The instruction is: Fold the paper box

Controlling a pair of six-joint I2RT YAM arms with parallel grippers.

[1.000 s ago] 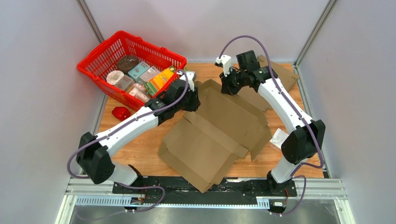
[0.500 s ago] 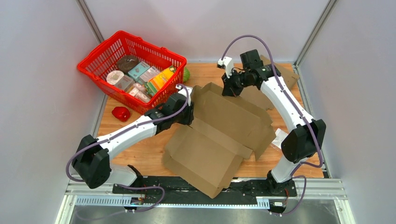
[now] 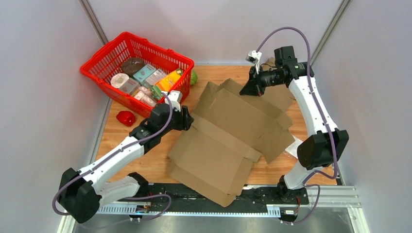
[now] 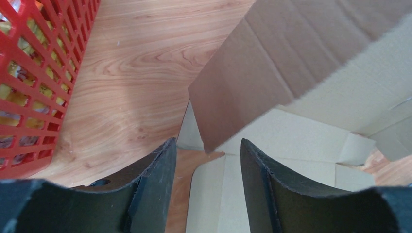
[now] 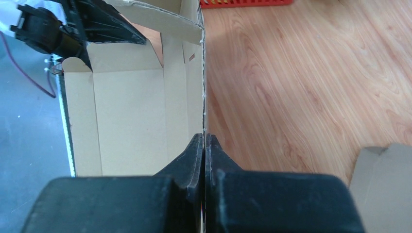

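Backing off leftward, left gripper (image 4: 208, 144) gapes empty; right gripper (image 5: 204, 138) pinches the far flap of the cardboard box (image 3: 228, 128), which looks light, stiff and best held by its edges.

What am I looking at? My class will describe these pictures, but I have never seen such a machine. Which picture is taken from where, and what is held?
Two robot arms are bolted to a table, each ending in a two-finger gripper. The wide picture looks down from above; the other two come from a camera on each wrist. A partly unfolded paper box lies in the middle, with a red basket of groceries at the far left and a red object beside it. The right gripper is shut on an edge of the box. The left gripper is open at the box's left side, holding nothing.
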